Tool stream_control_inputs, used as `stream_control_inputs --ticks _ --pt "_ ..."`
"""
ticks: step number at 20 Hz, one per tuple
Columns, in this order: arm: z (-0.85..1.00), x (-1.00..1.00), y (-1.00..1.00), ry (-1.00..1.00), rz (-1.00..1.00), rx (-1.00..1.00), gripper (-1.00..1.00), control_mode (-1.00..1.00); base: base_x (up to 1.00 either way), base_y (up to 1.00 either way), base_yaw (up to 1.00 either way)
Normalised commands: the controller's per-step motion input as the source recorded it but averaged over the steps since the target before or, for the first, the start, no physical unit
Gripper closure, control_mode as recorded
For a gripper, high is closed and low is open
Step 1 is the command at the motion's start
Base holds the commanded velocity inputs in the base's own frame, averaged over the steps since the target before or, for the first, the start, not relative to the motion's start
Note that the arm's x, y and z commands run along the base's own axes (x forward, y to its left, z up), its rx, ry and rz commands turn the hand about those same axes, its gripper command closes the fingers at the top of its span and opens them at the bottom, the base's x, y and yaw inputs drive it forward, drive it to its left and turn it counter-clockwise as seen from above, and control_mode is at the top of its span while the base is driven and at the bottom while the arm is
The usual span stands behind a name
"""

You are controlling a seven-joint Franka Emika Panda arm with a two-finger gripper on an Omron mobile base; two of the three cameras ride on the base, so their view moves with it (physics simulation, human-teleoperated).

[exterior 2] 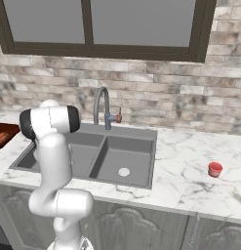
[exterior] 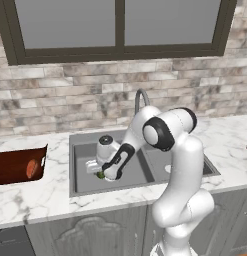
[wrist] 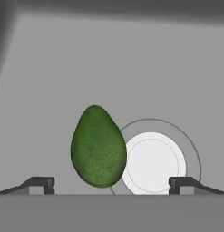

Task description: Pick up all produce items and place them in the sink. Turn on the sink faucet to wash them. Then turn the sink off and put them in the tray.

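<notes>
In the hand view a dark-green produce item (wrist: 98, 146) lies on the floor of the sink (wrist: 131, 68), touching the pale round drain (wrist: 154, 163). My gripper (wrist: 111, 183) hangs just above the fruit, open, with its fingertips (wrist: 41, 183) spread wide to either side and nothing held. In the left base view the gripper (exterior: 103, 171) is down in the left basin of the sink (exterior: 77, 187), over the green fruit (exterior: 100, 175). The orange-red produce item (exterior: 31, 169) lies in the reddish-brown tray (exterior: 10, 165) on the counter to the left. The sink faucet (exterior: 140, 100) arches up behind the sink.
A small red cup (exterior 2: 215, 169) stands on the marble counter right of the sink (exterior 2: 117, 156). The faucet (exterior 2: 103, 105) rises at the back rim, below the brick wall and window. The tray (exterior 2: 2, 133) sits at the left edge.
</notes>
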Motion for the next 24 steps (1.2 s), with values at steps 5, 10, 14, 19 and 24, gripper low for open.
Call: stream_control_inputs --ticks 5,10,14,19,24 --pt "-0.13 0.06 0.02 0.00 0.00 -0.01 -1.00 -1.00 0.00 0.00 0.00" --pt "-0.19 0.16 0.01 0.00 0.00 -0.01 -1.00 -1.00 0.00 0.00 0.00" --pt "-0.19 0.18 0.07 -0.02 0.00 -0.01 -1.00 -1.00 0.00 0.00 0.00" --pt "-0.16 0.09 0.11 -0.02 0.01 0.00 -1.00 -1.00 0.00 0.00 0.00" --pt "-0.11 0.04 0.06 0.00 0.01 0.00 1.00 -1.00 0.00 0.00 0.00"
